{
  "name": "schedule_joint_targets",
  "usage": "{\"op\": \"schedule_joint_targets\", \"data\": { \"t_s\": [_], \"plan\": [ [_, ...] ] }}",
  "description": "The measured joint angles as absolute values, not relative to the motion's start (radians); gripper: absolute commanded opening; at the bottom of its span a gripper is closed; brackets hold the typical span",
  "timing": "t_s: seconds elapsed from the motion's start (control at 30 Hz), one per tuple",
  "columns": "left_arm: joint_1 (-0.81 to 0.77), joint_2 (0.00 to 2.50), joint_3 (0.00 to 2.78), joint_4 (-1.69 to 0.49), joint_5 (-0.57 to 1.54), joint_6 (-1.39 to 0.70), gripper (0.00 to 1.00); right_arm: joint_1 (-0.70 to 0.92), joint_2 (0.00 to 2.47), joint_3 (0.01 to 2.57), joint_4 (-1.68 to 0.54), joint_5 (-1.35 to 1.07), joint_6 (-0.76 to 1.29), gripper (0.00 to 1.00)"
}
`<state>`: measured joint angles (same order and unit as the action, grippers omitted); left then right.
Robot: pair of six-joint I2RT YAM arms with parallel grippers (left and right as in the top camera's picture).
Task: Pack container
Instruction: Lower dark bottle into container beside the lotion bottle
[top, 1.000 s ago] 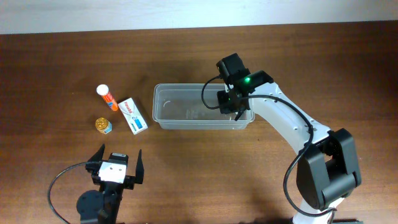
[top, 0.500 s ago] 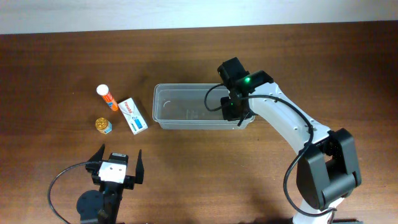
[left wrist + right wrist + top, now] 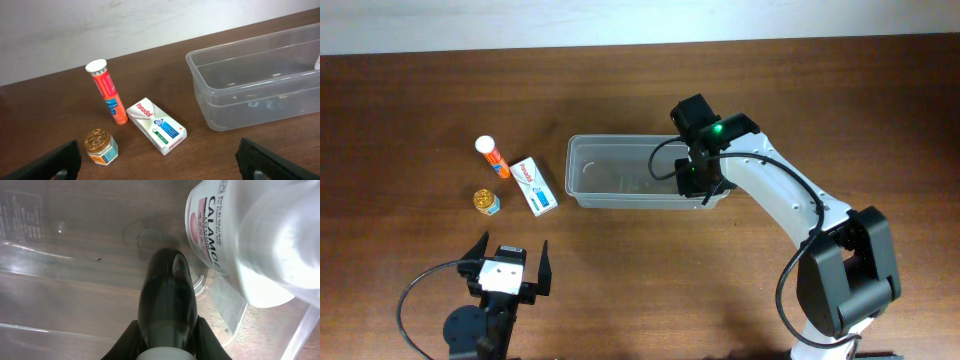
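Note:
The clear plastic container (image 3: 582, 170) lies in the middle of the table; it also shows in the left wrist view (image 3: 240, 70). My right gripper (image 3: 692, 176) is down inside its right end, shut on a dark bottle (image 3: 166, 295) held over the container floor (image 3: 75, 240). A white Calamine bottle (image 3: 240, 235) lies right beside it in the container. My left gripper (image 3: 507, 262) is open and empty at the front left; its fingers (image 3: 160, 170) frame the wrist view's lower corners.
Left of the container lie an orange tube with a white cap (image 3: 492, 157) (image 3: 107, 91), a white Panadol box (image 3: 534, 186) (image 3: 156, 125) and a small jar with a gold lid (image 3: 486, 202) (image 3: 100, 146). A pale wall (image 3: 640, 20) borders the table's far edge.
My right gripper has moved slightly toward the near side and lower into the container's right end. The left arm has not moved.

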<state>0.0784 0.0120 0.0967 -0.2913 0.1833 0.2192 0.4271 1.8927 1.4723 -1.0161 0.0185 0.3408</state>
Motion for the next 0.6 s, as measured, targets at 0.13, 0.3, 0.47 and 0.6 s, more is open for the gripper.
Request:
{"op": "schedule_joint_targets", "data": {
  "t_s": [0.13,0.3,0.47,0.6],
  "plan": [
    [0.078,0.012,0.097,-0.291,0.183,0.219,0.99,0.427,1.893,1.472,-1.019,0.017,0.342,0.2],
    [0.078,0.012,0.097,-0.291,0.183,0.219,0.99,0.427,1.901,1.472,-1.022,0.017,0.342,0.2],
    [0.078,0.012,0.097,-0.291,0.183,0.219,0.99,0.427,1.918,1.473,-1.019,0.017,0.341,0.24],
    [0.078,0.012,0.097,-0.291,0.183,0.219,0.99,0.427,1.919,1.472,-1.016,0.017,0.343,0.3]
  ]
}}
